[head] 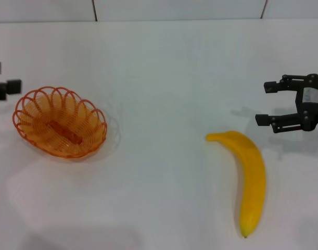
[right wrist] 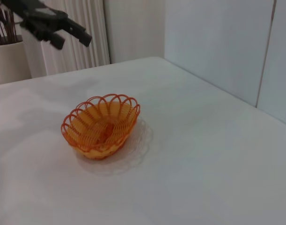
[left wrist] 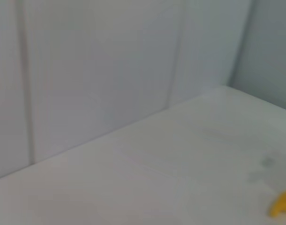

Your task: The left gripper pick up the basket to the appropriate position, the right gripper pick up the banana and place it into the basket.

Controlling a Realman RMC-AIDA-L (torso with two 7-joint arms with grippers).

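- left gripper (head: 13,78): at the table's far left edge in head view, only black finger tips in frame, rest cut off; fingers apart, nothing between them; hovers just beside the basket's left rim, not touching. Right wrist view shows it (right wrist: 72,37) raised above the table, well behind the basket, fingers spread.
- basket (head: 60,122): left side of the table (head: 159,78), upright, sitting flat; orange looped wire, scalloped rim, see-through, shallow oval. Inside is a darker orange strip along the bottom; cannot tell what it is. Bare table all round it; same in right wrist view (right wrist: 101,125), with faint shadow ring beside it.
- middle of table: wide white bare stretch between basket and banana; back edge meets white wall panels.
- banana (head: 246,177): right of centre, lying flat, well apart from basket; bright yellow, smooth, unpeeled, curved; one tip points up-left, the other toward the near edge. Longer than the basket is wide. A yellow tip shows at the edge of left wrist view (left wrist: 283,205).
- right gripper (head: 267,103): right edge, above and right of the banana's upper tip, near but not touching; black claw with white label, fingers spread wide, pointing left, nothing held. Its shadow falls on the table beneath.
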